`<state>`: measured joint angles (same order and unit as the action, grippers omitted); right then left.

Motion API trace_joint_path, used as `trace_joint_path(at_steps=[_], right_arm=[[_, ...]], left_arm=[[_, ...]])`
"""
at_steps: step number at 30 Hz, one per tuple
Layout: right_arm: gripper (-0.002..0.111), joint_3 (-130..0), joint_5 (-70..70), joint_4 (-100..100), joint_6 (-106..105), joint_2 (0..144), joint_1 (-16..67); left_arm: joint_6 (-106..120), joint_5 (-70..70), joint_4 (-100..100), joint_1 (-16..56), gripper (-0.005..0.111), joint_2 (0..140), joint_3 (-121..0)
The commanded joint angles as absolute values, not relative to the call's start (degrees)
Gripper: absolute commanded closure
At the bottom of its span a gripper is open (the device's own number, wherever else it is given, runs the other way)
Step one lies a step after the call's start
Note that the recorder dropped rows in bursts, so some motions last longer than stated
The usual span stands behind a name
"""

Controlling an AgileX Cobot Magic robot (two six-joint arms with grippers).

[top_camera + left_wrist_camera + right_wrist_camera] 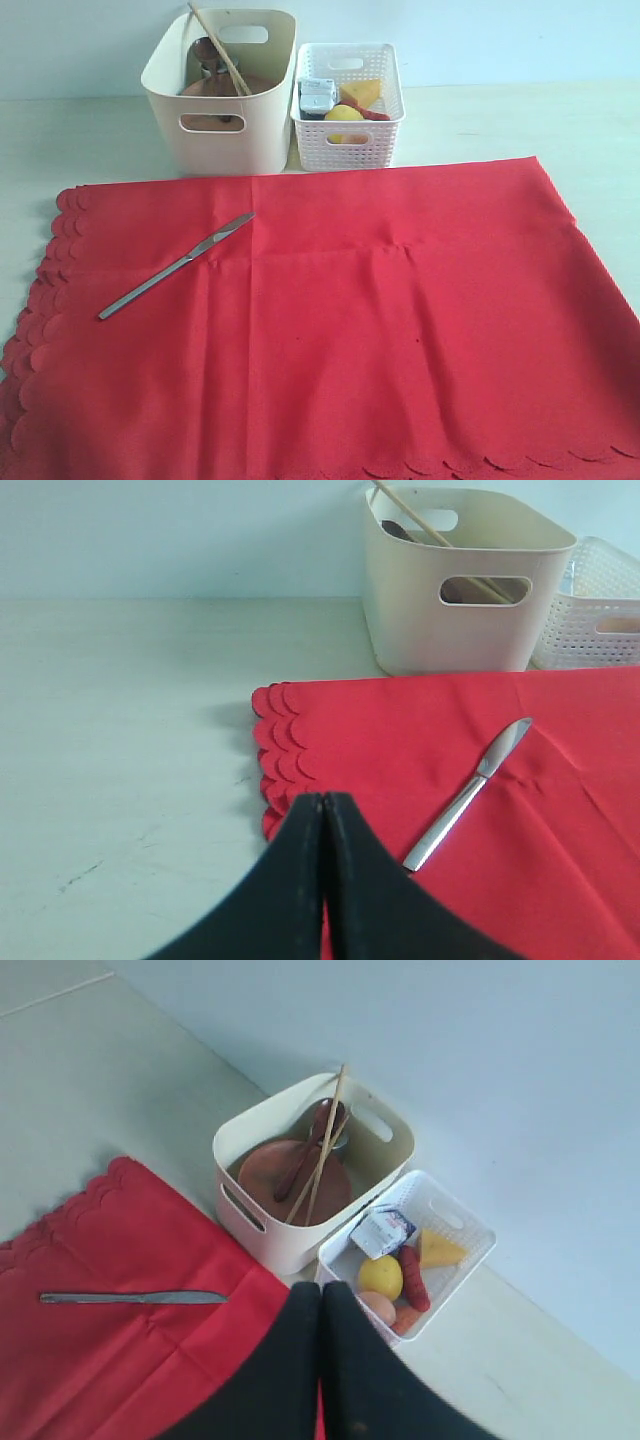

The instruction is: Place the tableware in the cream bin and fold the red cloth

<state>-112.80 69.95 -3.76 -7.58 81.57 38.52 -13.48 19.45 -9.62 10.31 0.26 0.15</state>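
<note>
Left hand (323, 798): fingers pressed together, pinching nothing; held low over the scalloped edge of the cloth (380, 330), out of the exterior view. Knife (178, 265) lies just beyond its fingertips, on the cloth, toward the bin side; not yet binned. Cloth spread flat on the desk (120, 730), unfolded. Bin (230, 150) farther ahead of that hand; plate (295, 1175), spoon (305, 1155) and chopsticks (325, 1140) already inside; bowl not made out. Basket (350, 150) touching the bin, holding food. Right hand (320, 1288): fingers pressed together, empty; raised high, with bin and basket below and ahead of it. Judged: the knife is the last tableware left out, then the fold.
</note>
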Motion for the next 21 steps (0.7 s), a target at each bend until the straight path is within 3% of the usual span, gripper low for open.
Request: trace_joint_path(at_steps=[1,11,21], right_arm=[[0.108,-112.88,69.96,-5.08,-7.51,77.41,38.33],[0.108,-108.72,69.96,-5.17,-7.51,69.35,38.33],[0.108,-85.32,65.62,-5.17,-7.46,54.91,38.33]], left_arm=[[-13.72,18.79,-9.80,10.66,0.105,0.00,0.00],[-13.72,18.79,-9.80,10.66,0.105,0.00,0.00],[-13.72,18.79,-9.80,10.66,0.105,0.00,0.00]])
